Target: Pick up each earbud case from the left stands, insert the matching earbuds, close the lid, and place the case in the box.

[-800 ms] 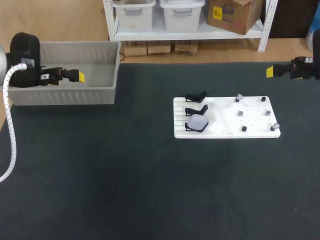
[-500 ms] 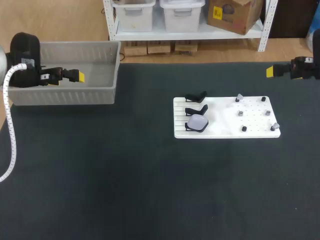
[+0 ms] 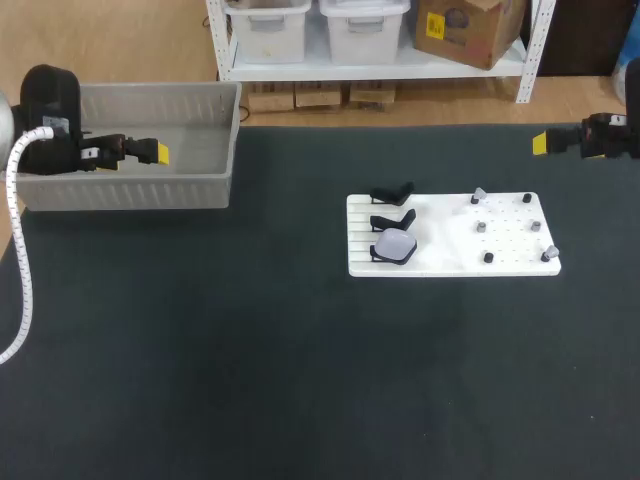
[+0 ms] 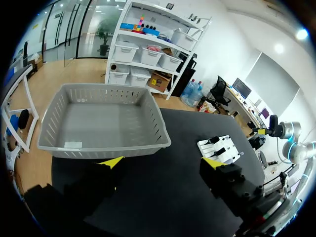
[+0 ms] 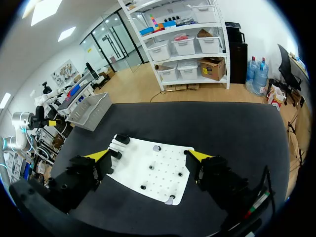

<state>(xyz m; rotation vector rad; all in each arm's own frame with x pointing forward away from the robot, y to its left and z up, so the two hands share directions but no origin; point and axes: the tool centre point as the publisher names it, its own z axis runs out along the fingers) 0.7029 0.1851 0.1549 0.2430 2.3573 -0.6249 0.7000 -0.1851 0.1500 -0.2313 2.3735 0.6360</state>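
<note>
1. Left gripper: the yellow-tipped fingers are spread wide, with nothing held between them. It is positioned at the far left of the table, and the grey slatted box lies just ahead of it.
2. Right gripper: the fingers are likewise released and empty. It is held at the table's far right, well apart from the white board.
3. Earbud case: a pale, rounded case is seated on the nearest of three stands along the board's left side.
4. Earbuds: small grey and black pieces are set apart from one another on the board's perforated right half.
5. Sticker: a white label is fixed to the box floor, and its print is too small to be read.
</note>
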